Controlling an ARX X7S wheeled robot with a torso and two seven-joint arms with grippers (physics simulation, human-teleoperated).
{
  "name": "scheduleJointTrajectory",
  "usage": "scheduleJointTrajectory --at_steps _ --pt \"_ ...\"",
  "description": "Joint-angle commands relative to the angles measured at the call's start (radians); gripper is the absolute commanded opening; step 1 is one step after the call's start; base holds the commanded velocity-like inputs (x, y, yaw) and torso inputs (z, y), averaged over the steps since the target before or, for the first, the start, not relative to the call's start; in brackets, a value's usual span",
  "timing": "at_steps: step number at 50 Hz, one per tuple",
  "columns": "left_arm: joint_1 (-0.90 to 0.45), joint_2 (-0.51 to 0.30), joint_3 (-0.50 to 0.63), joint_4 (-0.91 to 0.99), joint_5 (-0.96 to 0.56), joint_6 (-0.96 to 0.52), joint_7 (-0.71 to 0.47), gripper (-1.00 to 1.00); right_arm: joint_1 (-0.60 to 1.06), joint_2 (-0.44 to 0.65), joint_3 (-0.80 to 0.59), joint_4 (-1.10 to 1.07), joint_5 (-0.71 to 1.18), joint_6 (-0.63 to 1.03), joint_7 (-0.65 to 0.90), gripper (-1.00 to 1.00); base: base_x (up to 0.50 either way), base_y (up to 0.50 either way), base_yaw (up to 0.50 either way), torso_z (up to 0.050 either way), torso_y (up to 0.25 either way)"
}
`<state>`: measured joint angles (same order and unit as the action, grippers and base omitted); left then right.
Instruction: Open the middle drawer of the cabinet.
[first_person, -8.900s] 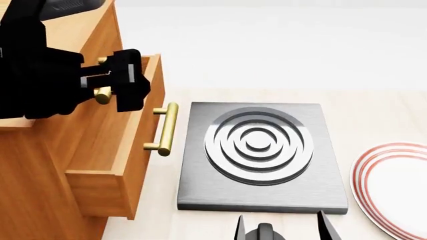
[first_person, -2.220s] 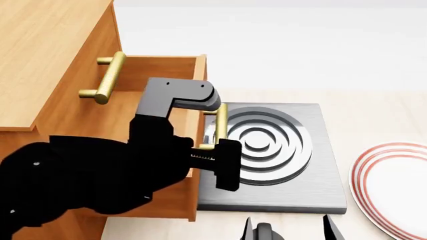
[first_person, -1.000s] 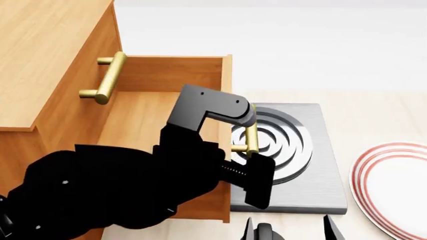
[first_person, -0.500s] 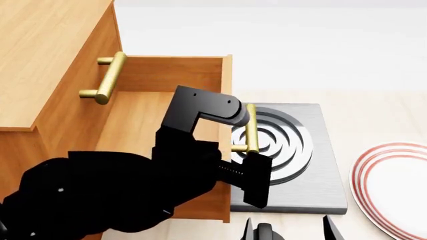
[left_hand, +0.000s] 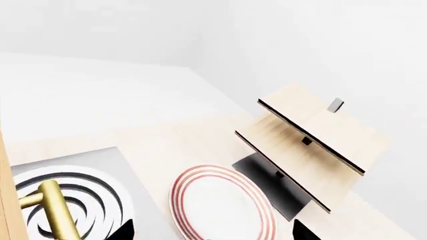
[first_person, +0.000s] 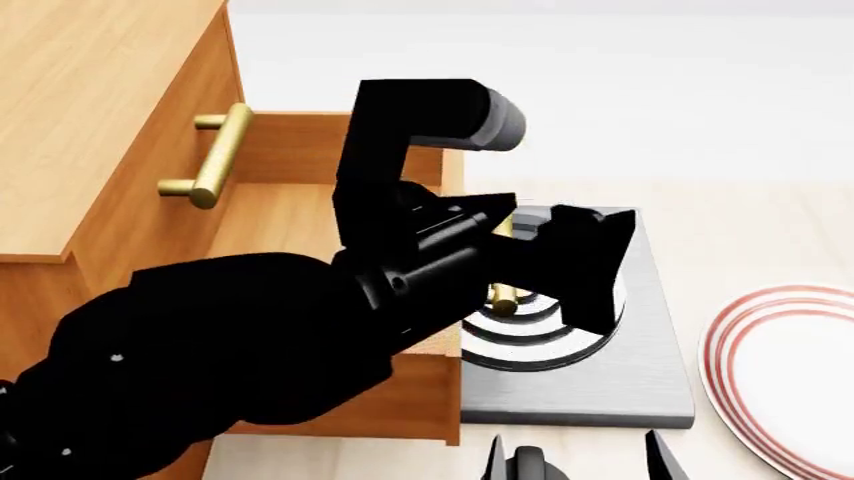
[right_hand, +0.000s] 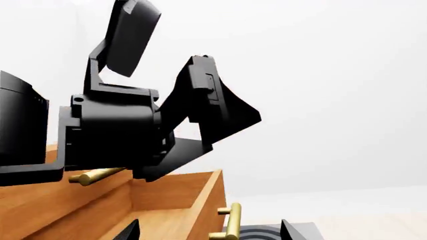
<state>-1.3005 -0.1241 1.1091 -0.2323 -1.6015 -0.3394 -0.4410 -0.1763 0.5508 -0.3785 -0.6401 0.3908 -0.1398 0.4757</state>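
The cabinet (first_person: 94, 100) stands at the left of the head view. Its middle drawer (first_person: 280, 215) is pulled far out, and its front overhangs the grey hotplate. The drawer's brass handle (first_person: 502, 294) shows only partly behind my left gripper (first_person: 547, 250). That gripper is open, raised above and just beyond the handle, and holds nothing. In the left wrist view the handle (left_hand: 57, 210) lies off to one side of the open left gripper (left_hand: 210, 235). My right gripper (first_person: 577, 462) is open and empty at the near edge. The right wrist view (right_hand: 210, 232) faces the drawer (right_hand: 167, 210) and its handle (right_hand: 233, 222).
The top drawer's brass handle (first_person: 214, 155) sits above the open drawer. A grey hotplate (first_person: 627, 330) with rings lies beside the cabinet. A red-rimmed white plate (first_person: 787, 370) lies at the right. A pale slanted rack (left_hand: 310, 145) stands beyond the plate.
The left gripper pulled the middle drawer further out by its handle. It has now let go, opened, and risen up and away from the handle. The drawer stays open.
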Motion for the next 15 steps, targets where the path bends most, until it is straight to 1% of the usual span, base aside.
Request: scheduleJointTrajectory --at_steps 1,15 --pt "-0.015 0.011 -0.025 0.016 0.015 0.057 0.017 1.00 0.003 0.001 -0.002 -0.001 0.000 0.002 0.002 1.00 0.00 0.00 0.00 0.000 0.000" --pt "-0.032 -0.001 -0.017 0.025 0.032 0.057 0.013 1.00 0.005 0.003 -0.003 -0.003 0.001 0.003 0.005 1.00 0.00 0.00 0.00 0.000 0.000"
